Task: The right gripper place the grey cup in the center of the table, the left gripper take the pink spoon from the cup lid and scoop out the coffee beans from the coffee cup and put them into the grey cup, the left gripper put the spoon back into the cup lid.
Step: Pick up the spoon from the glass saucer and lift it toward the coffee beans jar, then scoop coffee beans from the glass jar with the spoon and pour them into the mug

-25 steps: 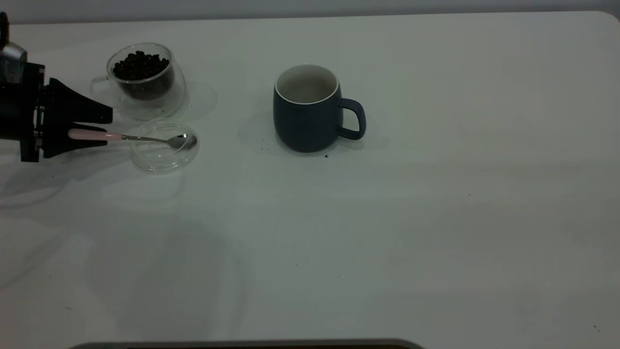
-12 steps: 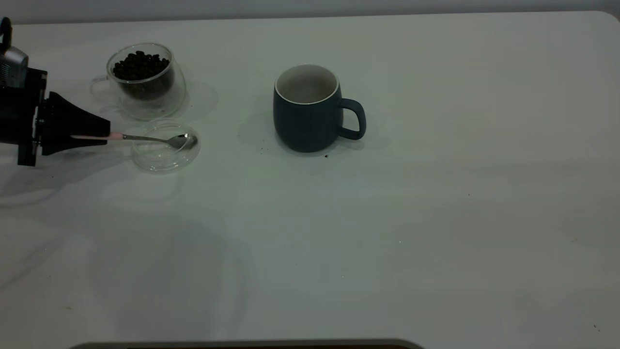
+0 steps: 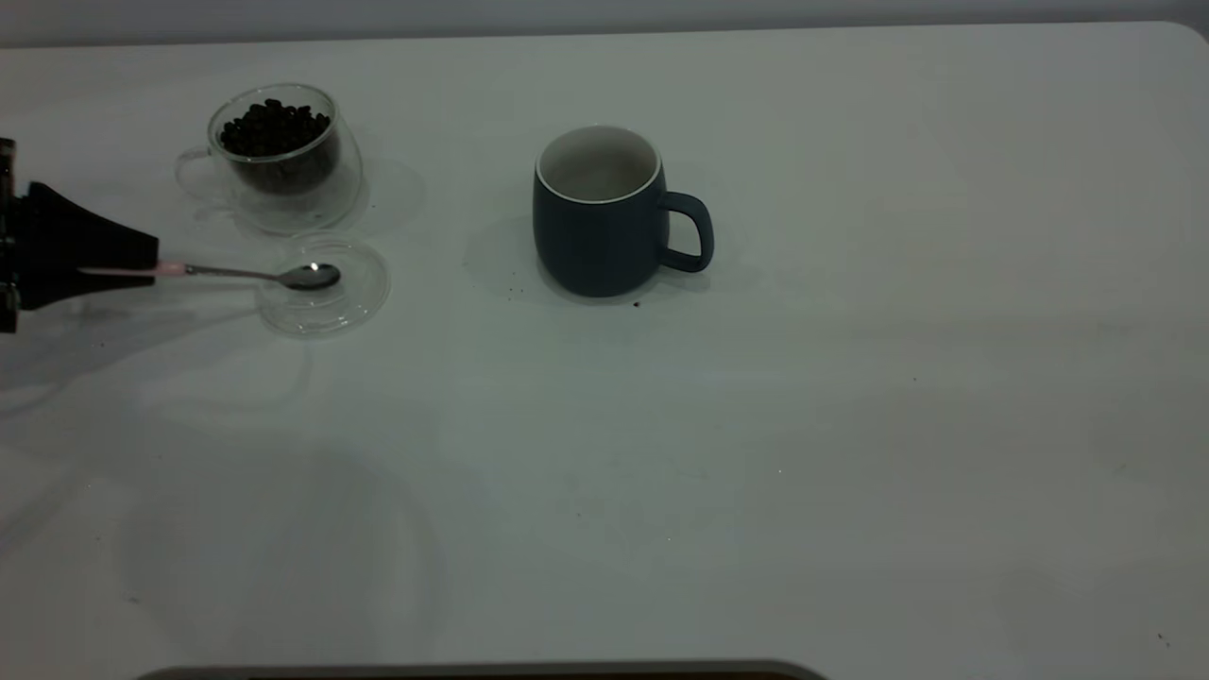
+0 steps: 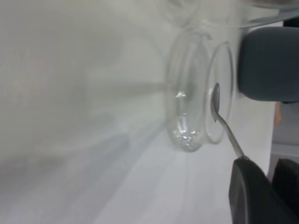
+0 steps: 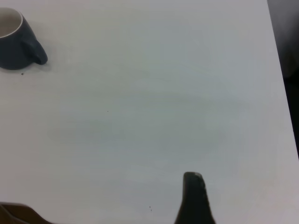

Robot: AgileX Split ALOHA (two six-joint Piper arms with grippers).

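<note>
My left gripper (image 3: 142,268) is at the table's left edge, shut on the pink handle of the spoon (image 3: 247,273). The spoon lies level, and its metal bowl is over the clear cup lid (image 3: 326,310); I cannot tell whether it touches the glass. In the left wrist view the spoon (image 4: 219,114) runs from the left gripper (image 4: 267,173) out over the lid (image 4: 187,135). Behind the lid stands the glass coffee cup (image 3: 283,184), heaped with coffee beans (image 3: 274,127). The grey cup (image 3: 600,222) stands upright mid-table, handle to the right. My right gripper (image 5: 194,189) is over bare table, far from the grey cup (image 5: 16,39).
The white table (image 3: 756,453) stretches wide to the right and front of the grey cup. A few dark crumbs (image 3: 636,304) lie by the cup's base. The table's right edge (image 5: 280,70) shows in the right wrist view.
The left gripper closed on the pink handle and drew back to the left. The spoon's bowl slid from the lid's right rim toward its middle. The cups and the lid stayed put.
</note>
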